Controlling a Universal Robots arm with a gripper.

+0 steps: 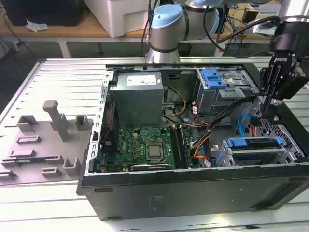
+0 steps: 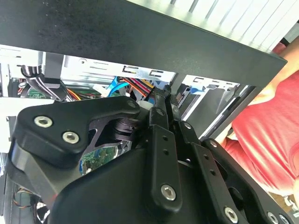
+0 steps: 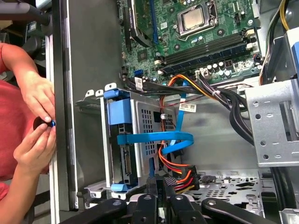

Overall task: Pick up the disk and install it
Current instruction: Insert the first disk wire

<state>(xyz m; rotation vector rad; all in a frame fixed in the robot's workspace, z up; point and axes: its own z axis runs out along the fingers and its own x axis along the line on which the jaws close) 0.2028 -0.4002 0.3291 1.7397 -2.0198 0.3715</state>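
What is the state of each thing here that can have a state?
Computer case: lying flat, open.
Disk: seated in the drive bay.
Processor: bare, no cooler.
Pincer: at the cables beside the disk.
Person's hands: pinching a small blue part.

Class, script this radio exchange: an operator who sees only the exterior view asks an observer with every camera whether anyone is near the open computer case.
Operator: My tool hangs near the disk. Is anyone beside the case?
Observer: Yes. In the first wrist view, two hands are just outside the case wall.
Operator: Are they holding anything?
Observer: They pinch a small blue thing between them.
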